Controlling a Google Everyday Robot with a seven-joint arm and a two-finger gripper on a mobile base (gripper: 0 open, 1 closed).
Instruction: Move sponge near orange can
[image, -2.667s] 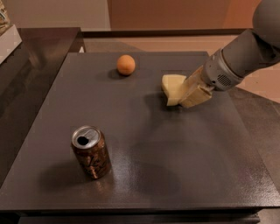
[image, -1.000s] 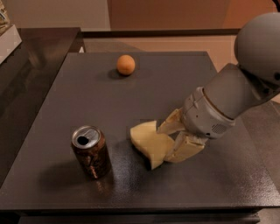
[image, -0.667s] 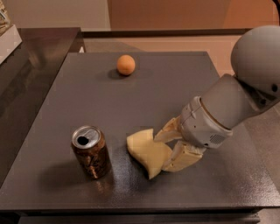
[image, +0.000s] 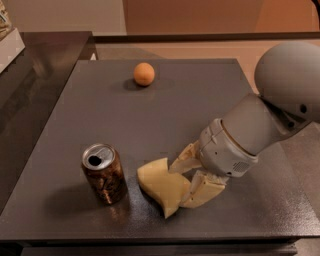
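The pale yellow sponge (image: 159, 184) sits low at the front of the dark table (image: 150, 120), just right of the orange can (image: 104, 173), with a small gap between them. The can stands upright, brownish-orange with a silver open top. My gripper (image: 178, 186) reaches in from the right. Its pale fingers (image: 186, 158) are opening around the sponge's right side, one above it and one below. I cannot tell whether the sponge rests on the table or hangs just above it.
A round orange fruit (image: 144, 74) lies at the back of the table. A dark counter (image: 30, 75) adjoins on the left, with a white object (image: 9, 40) at its far corner. My grey arm (image: 260, 125) covers the table's right side.
My gripper has carried the sponge from the back right of the table down to the front, beside the can. In the last second it moved a little further left and lower.
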